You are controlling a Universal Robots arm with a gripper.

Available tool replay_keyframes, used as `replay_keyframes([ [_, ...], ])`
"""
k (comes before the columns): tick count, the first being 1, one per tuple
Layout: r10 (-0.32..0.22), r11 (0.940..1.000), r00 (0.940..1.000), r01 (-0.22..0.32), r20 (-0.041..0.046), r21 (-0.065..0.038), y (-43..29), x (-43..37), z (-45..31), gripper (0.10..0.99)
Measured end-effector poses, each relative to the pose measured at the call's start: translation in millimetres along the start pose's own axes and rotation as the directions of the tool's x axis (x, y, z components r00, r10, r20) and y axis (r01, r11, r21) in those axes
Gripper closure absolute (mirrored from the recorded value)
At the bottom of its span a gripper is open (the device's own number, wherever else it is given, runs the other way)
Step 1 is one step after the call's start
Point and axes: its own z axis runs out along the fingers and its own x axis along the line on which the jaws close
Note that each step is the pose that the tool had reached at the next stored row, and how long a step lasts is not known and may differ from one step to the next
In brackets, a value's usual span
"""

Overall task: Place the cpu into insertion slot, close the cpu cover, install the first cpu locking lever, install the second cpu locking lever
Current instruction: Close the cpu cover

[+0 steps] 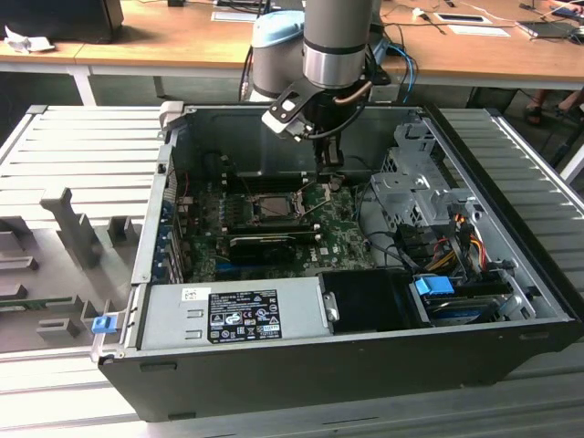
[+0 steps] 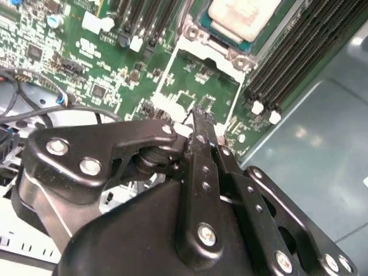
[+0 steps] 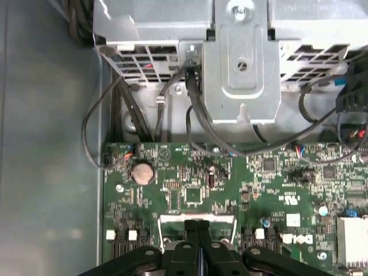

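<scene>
Motherboard [image 2: 75, 43]: cpu [image 2: 241, 14] beyond closed gripper [image 2: 200, 118]

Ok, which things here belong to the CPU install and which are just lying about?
Job: cpu, seated in insertion slot; cpu cover, swung open; gripper, at the cover's edge.
Lying about: memory slots, coin battery, cables, drive cage, power supply, black card.

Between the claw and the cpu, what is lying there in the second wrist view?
The open cpu cover: its silvery frame, green board showing through its window, lies between claw and cpu in the second wrist view.
</scene>
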Motion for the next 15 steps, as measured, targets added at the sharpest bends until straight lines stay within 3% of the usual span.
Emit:
replay_keyframes([
  [5, 0.0, 1.0, 1.0, 0.0, 0.0027, 0.001, 7.7, 0.0, 3.1, 0.98],
  [7, 0.0, 1.0, 1.0, 0.0, 0.0053, 0.007, 17.2, 0.2, 3.9, 0.98],
  [11, -0.002, 0.9994, 0.9999, 0.002, 0.01, 0.035, 32.8, 0.2, 7.4, 0.98],
  [15, -0.005, 0.9992, 0.9999, 0.005, 0.0099, 0.038, 32.7, 0.0, 15.4, 0.98],
])
